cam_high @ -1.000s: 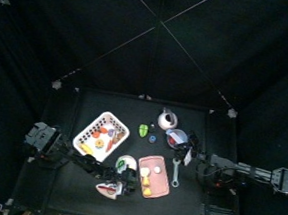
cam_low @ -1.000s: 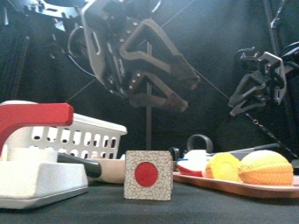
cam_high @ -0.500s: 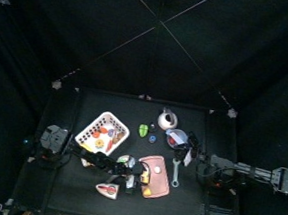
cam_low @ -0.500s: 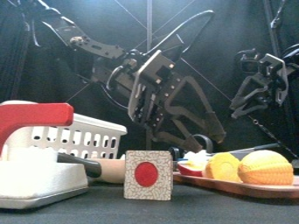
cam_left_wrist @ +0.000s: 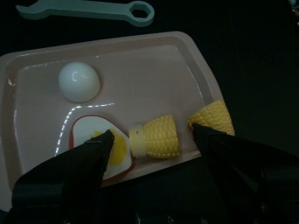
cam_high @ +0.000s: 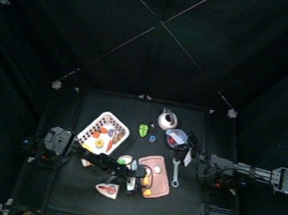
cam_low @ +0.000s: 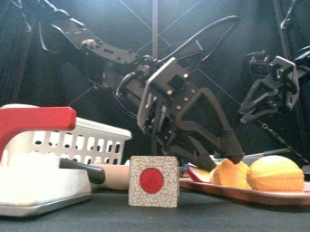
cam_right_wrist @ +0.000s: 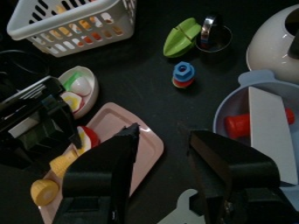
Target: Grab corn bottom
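Approach step. Left hand [cam_left_wrist: 152, 144], jaws spread wide, hangs over the pink tray [cam_left_wrist: 176, 61], straddling 1 corn piece [cam_left_wrist: 160, 138]; a 2nd corn piece [cam_left_wrist: 216, 116] lies near it. Next: descend, then close. Right hand [cam_right_wrist: 163, 149] rests spread, aside.

A robotics lab test pen: black curtains [cam_high: 33, 54] enclose a small tabletop [cam_high: 186, 211] set with toy food, flanked by two robot arms.
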`<act>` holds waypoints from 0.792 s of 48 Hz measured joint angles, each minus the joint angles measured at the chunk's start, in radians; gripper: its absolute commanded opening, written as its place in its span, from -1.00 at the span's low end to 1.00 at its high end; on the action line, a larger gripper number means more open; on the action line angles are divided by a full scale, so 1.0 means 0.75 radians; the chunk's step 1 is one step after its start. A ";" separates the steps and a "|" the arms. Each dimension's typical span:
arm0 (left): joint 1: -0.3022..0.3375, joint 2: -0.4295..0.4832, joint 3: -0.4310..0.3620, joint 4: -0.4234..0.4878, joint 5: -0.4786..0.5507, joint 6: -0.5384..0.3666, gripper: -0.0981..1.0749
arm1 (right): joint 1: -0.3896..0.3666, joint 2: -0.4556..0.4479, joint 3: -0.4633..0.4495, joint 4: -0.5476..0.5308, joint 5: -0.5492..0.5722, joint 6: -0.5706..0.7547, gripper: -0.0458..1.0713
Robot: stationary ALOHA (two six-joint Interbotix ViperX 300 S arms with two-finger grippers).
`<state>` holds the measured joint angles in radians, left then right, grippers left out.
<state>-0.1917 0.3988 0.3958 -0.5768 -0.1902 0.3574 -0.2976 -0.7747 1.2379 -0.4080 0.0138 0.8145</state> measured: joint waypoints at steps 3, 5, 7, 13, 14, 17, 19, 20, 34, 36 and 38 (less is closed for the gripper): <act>0.002 -0.002 0.000 0.004 0.004 0.000 0.93 | 0.000 0.000 0.002 -0.002 0.002 0.000 0.50; 0.002 0.000 -0.002 0.006 0.006 0.000 0.92 | 0.000 0.000 0.002 0.000 0.000 0.000 0.50; 0.002 0.000 -0.002 0.010 0.006 0.002 0.92 | 0.000 0.000 0.002 -0.002 0.000 0.000 0.50; -0.002 0.000 -0.002 0.020 0.008 0.000 0.92 | 0.000 0.000 0.000 -0.002 0.000 0.002 0.50; -0.002 0.000 -0.004 0.020 0.010 0.000 0.92 | 0.000 0.000 0.002 0.000 0.000 0.002 0.50; -0.002 0.000 -0.008 0.020 0.016 0.002 0.92 | 0.000 0.000 0.002 0.000 0.000 0.000 0.50; -0.002 0.002 -0.010 0.020 0.025 0.002 0.92 | 0.000 0.000 0.002 -0.002 0.002 0.002 0.50; -0.002 0.002 -0.012 0.020 0.027 0.002 0.92 | 0.000 0.000 0.002 0.000 0.000 0.000 0.50; -0.006 0.004 -0.022 0.061 0.039 0.004 0.82 | -0.002 0.000 0.006 -0.002 0.000 0.000 0.50; -0.010 0.002 -0.022 0.080 0.039 0.004 0.82 | -0.002 0.000 0.008 -0.002 0.002 0.000 0.50; -0.014 0.000 -0.025 0.098 0.039 0.002 0.82 | -0.002 0.000 0.008 0.000 0.000 0.002 0.50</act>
<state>-0.2025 0.3988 0.3774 -0.5031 -0.1611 0.3590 -0.2991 -0.7747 1.2441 -0.4080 0.0138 0.8161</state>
